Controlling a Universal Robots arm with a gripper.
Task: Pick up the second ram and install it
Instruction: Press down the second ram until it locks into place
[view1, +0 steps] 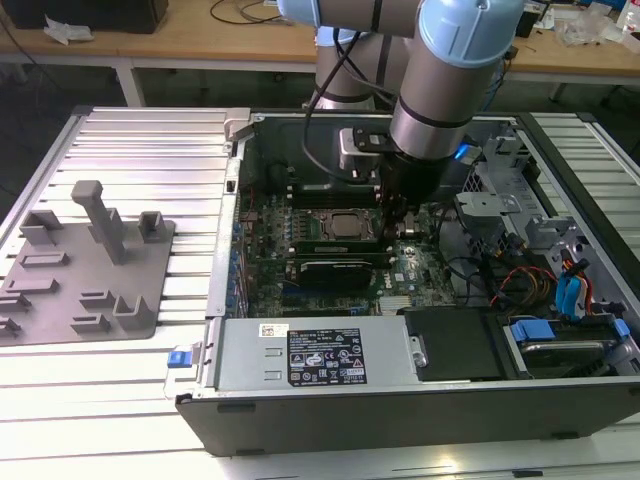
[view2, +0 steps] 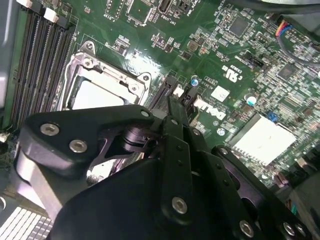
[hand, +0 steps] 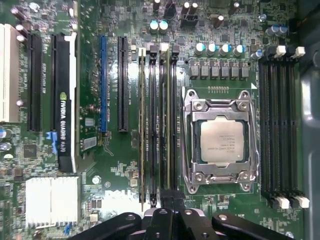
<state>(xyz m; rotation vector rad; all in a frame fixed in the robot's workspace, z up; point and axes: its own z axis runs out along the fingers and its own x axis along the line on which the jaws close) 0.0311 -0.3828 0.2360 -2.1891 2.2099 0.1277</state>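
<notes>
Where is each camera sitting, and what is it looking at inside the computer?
Exterior view: sits off the arm, above and in front of the open computer case, looking down; the arm reaches in, gripper low over the motherboard.
First wrist view: rides on the arm, looking straight down at the processor socket and memory slots; the gripper's black body fills the edge.
Second wrist view: rides on the arm, looking slantwise past the gripper at the board.
Shared: all show the processor socket and gripper.

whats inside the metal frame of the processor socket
In the first wrist view, the processor socket holds a processor, its silver lid bare with no cooler on it. The socket's contacts beneath the chip are covered. In the second wrist view, the gripper hides part of the socket.
</notes>
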